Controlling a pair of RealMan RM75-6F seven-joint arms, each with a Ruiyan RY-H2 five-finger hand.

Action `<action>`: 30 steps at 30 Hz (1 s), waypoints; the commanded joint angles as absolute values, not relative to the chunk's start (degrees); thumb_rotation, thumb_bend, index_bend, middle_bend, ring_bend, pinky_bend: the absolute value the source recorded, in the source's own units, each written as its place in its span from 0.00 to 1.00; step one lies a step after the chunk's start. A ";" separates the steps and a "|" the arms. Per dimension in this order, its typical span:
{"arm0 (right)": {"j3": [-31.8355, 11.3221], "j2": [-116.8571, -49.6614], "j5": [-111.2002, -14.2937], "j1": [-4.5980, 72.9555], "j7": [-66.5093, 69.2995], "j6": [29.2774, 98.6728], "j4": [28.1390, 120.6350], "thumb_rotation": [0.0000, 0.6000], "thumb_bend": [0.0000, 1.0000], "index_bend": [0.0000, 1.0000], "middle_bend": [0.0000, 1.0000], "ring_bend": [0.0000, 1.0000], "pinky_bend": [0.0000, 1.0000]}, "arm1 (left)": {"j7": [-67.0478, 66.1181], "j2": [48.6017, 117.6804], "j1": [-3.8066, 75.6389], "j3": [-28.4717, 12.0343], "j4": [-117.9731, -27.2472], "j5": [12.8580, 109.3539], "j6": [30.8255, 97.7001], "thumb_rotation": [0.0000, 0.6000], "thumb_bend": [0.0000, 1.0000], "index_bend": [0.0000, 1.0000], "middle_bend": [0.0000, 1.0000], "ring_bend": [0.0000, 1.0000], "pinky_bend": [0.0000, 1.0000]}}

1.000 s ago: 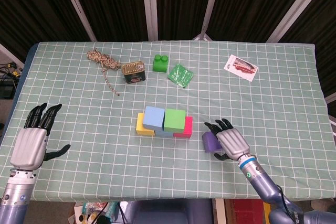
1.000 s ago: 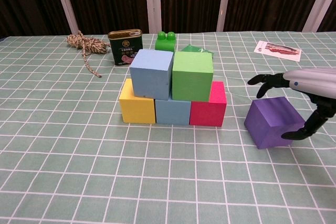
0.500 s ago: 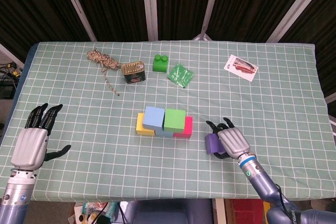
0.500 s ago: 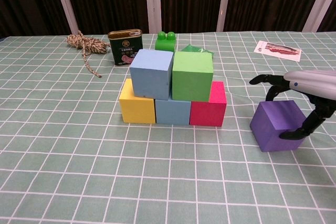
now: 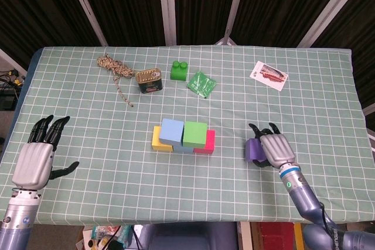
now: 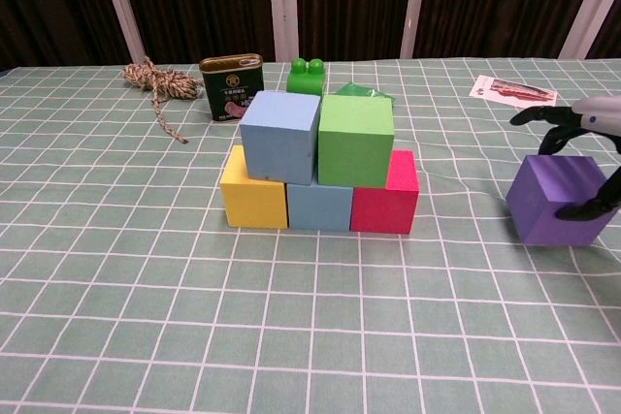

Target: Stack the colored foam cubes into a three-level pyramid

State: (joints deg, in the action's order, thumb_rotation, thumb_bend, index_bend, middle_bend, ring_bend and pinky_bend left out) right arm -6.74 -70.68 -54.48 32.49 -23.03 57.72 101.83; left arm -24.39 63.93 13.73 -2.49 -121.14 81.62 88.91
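Note:
A two-level stack stands mid-table: a yellow cube (image 5: 158, 141) (image 6: 252, 193), a blue cube (image 6: 318, 207) and a red cube (image 5: 209, 143) (image 6: 385, 197) below, with a light blue cube (image 5: 172, 130) (image 6: 279, 138) and a green cube (image 5: 194, 134) (image 6: 355, 141) on top. To the stack's right, my right hand (image 5: 275, 149) (image 6: 597, 113) grips a purple cube (image 5: 254, 149) (image 6: 563, 201), fingers on its far side and thumb on its near side. My left hand (image 5: 35, 159) hovers open at the table's left edge, far from the cubes.
Along the far side lie a coil of rope (image 5: 114, 68), a tin can (image 5: 149, 80), a green toy brick (image 5: 179, 71), a green packet (image 5: 201, 83) and a printed card (image 5: 268, 75). The checked tablecloth (image 5: 117, 168) covers the table.
My right hand closed around the purple cube and carried it to the right, away from the stack. The left hand and the stack have not moved.

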 commanded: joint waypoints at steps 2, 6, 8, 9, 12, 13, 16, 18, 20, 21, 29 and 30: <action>-7.88 -69.36 -48.94 33.12 -24.41 57.73 100.65 1.00 0.24 0.00 0.45 0.22 0.00 | -24.61 64.00 13.57 -2.58 -121.28 81.86 88.67 1.00 0.06 0.05 0.11 0.01 0.04; -7.82 -69.58 -46.70 33.32 -24.46 57.34 99.21 1.00 0.24 0.00 0.45 0.22 0.00 | -24.96 64.11 13.38 -2.64 -121.43 82.09 88.37 1.00 0.06 0.05 0.11 0.01 0.04; -7.70 -69.76 -45.66 33.29 -24.15 57.01 98.35 1.00 0.24 0.00 0.45 0.22 0.00 | -25.09 64.15 13.24 -2.71 -121.47 82.16 88.25 1.00 0.06 0.05 0.11 0.01 0.04; -7.65 -69.82 -45.26 33.30 -24.01 56.83 98.04 1.00 0.24 0.00 0.45 0.22 0.00 | -25.12 64.16 13.18 -2.78 -121.49 82.16 88.21 1.00 0.06 0.05 0.11 0.01 0.04; -7.54 -69.91 -44.45 33.28 -23.66 56.53 97.52 1.00 0.24 0.00 0.45 0.22 0.00 | -25.19 64.18 13.07 -2.91 -121.54 82.20 88.05 1.00 0.06 0.05 0.11 0.01 0.04; -7.52 -69.90 -44.15 33.27 -23.55 56.50 97.45 1.00 0.24 0.00 0.45 0.22 0.00 | -25.19 64.20 13.03 -2.95 -121.54 82.20 87.96 1.00 0.07 0.05 0.11 0.01 0.04; -7.46 -69.90 -43.63 33.14 -23.31 56.75 97.58 1.00 0.24 0.00 0.45 0.22 0.00 | -25.35 64.28 12.93 -3.02 -121.47 82.15 87.66 1.00 0.07 0.05 0.11 0.01 0.04; -7.36 -69.85 -43.54 33.00 -23.26 57.11 97.86 1.00 0.24 0.00 0.45 0.22 0.00 | -25.43 64.35 12.88 -3.09 -121.48 82.12 87.52 1.00 0.07 0.05 0.11 0.01 0.04; -7.21 -69.72 -43.41 32.86 -23.17 57.30 98.11 1.00 0.24 0.00 0.45 0.23 0.00 | -25.50 64.40 12.80 -3.16 -121.55 82.23 87.48 1.00 0.06 0.05 0.11 0.01 0.04; -7.14 -69.63 -43.35 32.79 -23.10 57.35 98.24 1.00 0.24 0.00 0.45 0.23 0.00 | -25.57 64.41 12.75 -3.20 -121.59 82.37 87.48 1.00 0.06 0.05 0.11 0.01 0.04; -6.50 -68.31 -43.56 32.07 -22.35 57.68 99.49 1.00 0.24 0.00 0.37 0.20 0.00 | -25.88 64.17 12.35 -3.45 -121.95 82.91 87.38 1.00 0.06 0.05 0.11 0.01 0.04; -6.39 -68.15 -43.59 32.03 -22.39 57.68 99.66 1.00 0.24 0.00 0.33 0.18 0.00 | -25.91 64.10 12.32 -3.50 -121.98 82.89 87.38 1.00 0.06 0.05 0.11 0.01 0.04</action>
